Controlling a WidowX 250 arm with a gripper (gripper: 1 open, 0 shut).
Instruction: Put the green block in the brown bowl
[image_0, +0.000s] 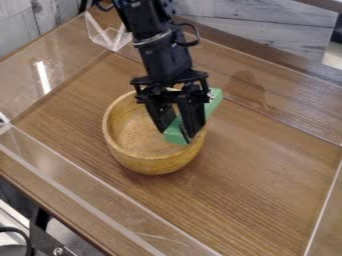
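Observation:
The brown bowl (134, 140) sits on the wooden table near the middle of the view, round with a pale inside. The green block (191, 112) slants over the bowl's right rim, its upper end sticking out to the right and its lower end inside the bowl. My black gripper (177, 118) reaches down from above and is shut on the green block, its fingers straddling the bar just over the bowl's right side.
A clear plastic wall (80, 215) runs along the table's front and left edges. A clear plastic stand lies behind the arm at the upper left. Bare wooden table (261, 165) lies to the right of the bowl.

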